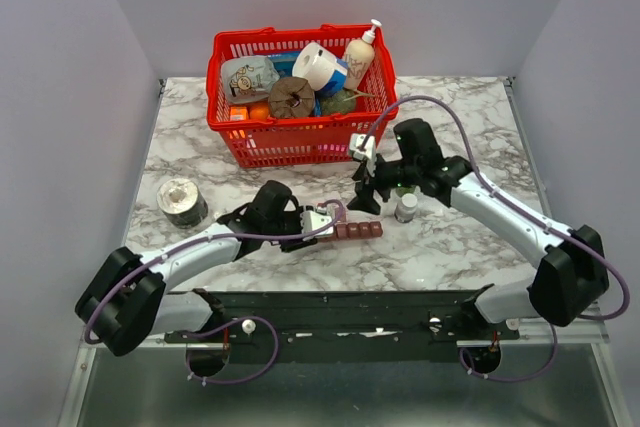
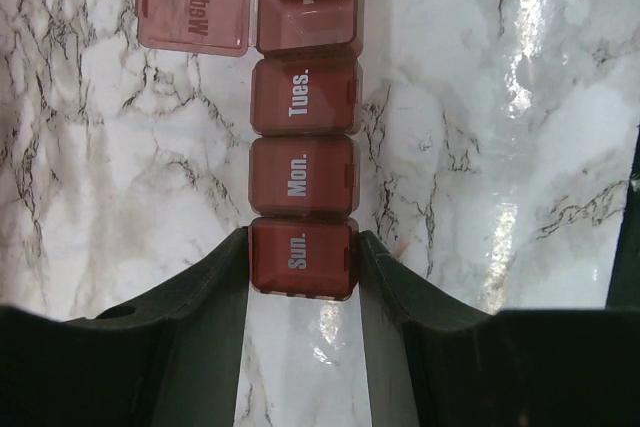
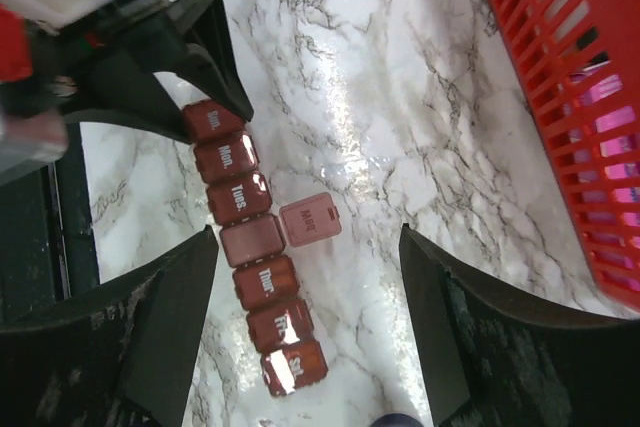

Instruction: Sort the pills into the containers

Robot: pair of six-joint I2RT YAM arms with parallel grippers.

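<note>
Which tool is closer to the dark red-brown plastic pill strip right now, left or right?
Left. The left tool grips the Sun. end of the strip; the right tool hangs open above it, not touching.

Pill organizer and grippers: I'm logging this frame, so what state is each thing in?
containers strip: lying flat, six lids shut.
Wed. lid: flipped open to the side.
left gripper: shut on the strip's Sun. end.
right gripper: open above the strip, holding nothing.
small clear bottle: upright, capped.
red basket: filled with goods.
</note>
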